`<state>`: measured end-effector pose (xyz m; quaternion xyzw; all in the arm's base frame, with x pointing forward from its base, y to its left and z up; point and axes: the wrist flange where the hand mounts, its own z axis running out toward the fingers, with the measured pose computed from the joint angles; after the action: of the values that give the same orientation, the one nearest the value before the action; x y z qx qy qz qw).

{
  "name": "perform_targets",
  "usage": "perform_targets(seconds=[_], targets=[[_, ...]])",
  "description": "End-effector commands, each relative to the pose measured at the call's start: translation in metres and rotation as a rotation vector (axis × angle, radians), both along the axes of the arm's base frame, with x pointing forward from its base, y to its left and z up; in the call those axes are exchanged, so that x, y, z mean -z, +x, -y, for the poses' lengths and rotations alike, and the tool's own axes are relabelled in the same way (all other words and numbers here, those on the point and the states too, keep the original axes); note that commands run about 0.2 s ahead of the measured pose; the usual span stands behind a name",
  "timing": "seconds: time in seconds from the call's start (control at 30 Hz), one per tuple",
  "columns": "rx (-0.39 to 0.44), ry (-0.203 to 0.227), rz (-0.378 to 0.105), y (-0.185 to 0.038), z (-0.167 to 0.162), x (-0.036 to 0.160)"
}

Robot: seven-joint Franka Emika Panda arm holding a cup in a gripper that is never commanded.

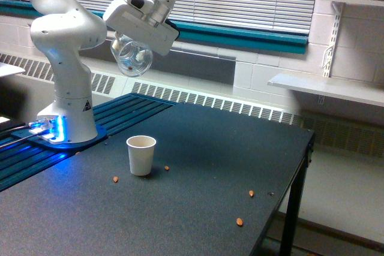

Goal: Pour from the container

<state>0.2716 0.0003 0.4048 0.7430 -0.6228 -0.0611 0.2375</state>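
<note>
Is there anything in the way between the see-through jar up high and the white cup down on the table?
Nothing visible is in the way. The end effector holds the clear jar tipped over, high above the paper cup. Only open air lies between them. A few small brown bits lie on the table beside the cup.

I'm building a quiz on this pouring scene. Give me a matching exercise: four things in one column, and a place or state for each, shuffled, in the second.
Things:
1. jar
2. cup
3. nut
4. robot base

Places or states:
A. stands upright on the table, open end up
B. lies loose near the table's front edge, at the exterior view's right
C. glows blue at the exterior view's left
D. held tilted in the air by the tool

Pairs: 1-D, 2-A, 3-B, 4-C
</note>
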Motion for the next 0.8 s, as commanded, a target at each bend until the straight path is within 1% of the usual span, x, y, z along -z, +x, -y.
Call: perform_targets(seconds=[0.03,0.2,0.8], targets=[[0.015,-0.005,-0.010,0.0019,0.0006,-0.0014],[0.017,-0.014,-0.015,0.0037,-0.0006,-0.0035],[0.014,-0.008,-0.028,0.0102,0.0034,0.0022]])
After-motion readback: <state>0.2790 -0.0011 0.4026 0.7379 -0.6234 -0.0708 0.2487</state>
